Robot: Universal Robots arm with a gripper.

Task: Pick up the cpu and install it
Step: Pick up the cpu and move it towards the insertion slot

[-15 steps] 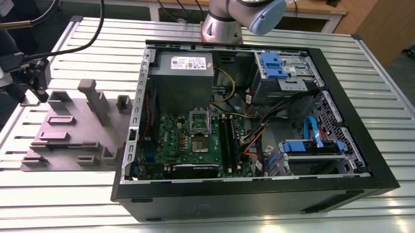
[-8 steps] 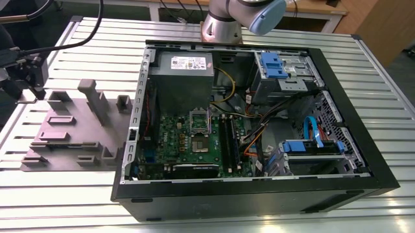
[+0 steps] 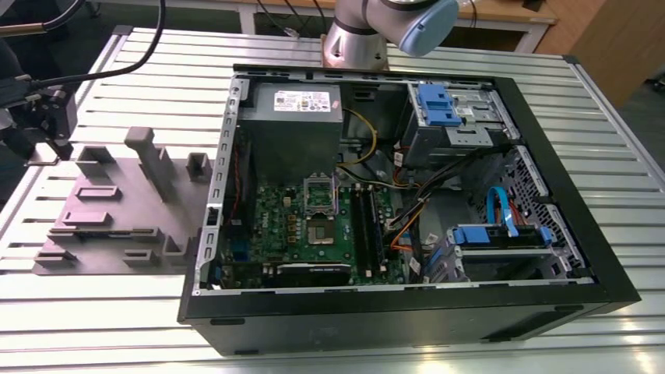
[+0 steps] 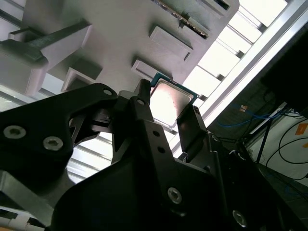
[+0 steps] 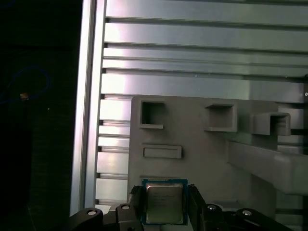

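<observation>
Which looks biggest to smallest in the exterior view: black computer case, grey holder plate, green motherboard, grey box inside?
1. black computer case
2. grey holder plate and green motherboard: look about alike, so unranked
3. grey box

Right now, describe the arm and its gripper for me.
The arm is a silvery-grey tube with a pale blue joint cap. The gripper is matte black, with two flat angular fingers and linkage plates studded with silver screw heads. A black cable runs to it in the exterior view.
</observation>
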